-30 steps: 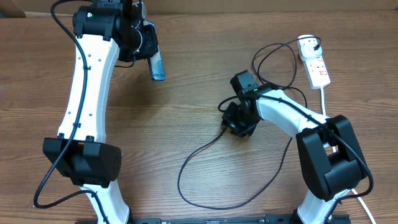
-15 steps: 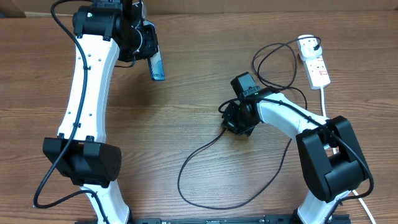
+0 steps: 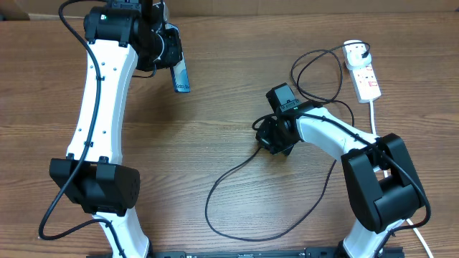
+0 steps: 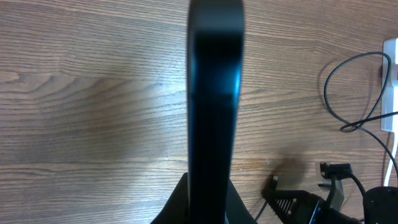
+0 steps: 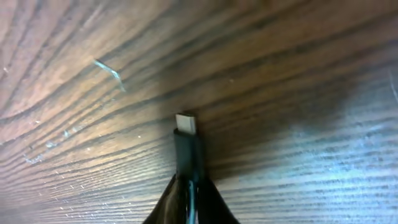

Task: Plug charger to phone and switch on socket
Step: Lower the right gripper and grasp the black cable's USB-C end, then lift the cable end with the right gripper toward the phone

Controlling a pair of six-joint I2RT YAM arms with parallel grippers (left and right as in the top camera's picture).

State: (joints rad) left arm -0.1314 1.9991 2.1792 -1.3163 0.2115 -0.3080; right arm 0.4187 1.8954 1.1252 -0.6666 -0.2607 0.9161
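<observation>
The phone (image 3: 182, 77) hangs above the table at the upper left, with my left gripper (image 3: 174, 66) shut on one end of it. In the left wrist view the phone (image 4: 214, 93) shows edge-on as a dark slab rising out of the left gripper (image 4: 208, 202). My right gripper (image 3: 263, 138) is low over the table's middle, shut on the charger connector (image 5: 187, 146); its metal tip (image 5: 186, 123) sticks out past the fingers, just above the wood. The charger cable (image 3: 237, 168) loops over the table to the white socket (image 3: 366, 77) at the far right.
A thick white cord (image 3: 374, 115) trails from the socket toward the right arm's base (image 3: 384, 186). Loops of black cable (image 3: 315, 68) lie between my right arm and the socket. The left arm's base (image 3: 97, 186) stands at the near left.
My right gripper's jaws have closed on the charger connector, and the gripper has edged slightly forward. The left arm and the phone have not moved.
</observation>
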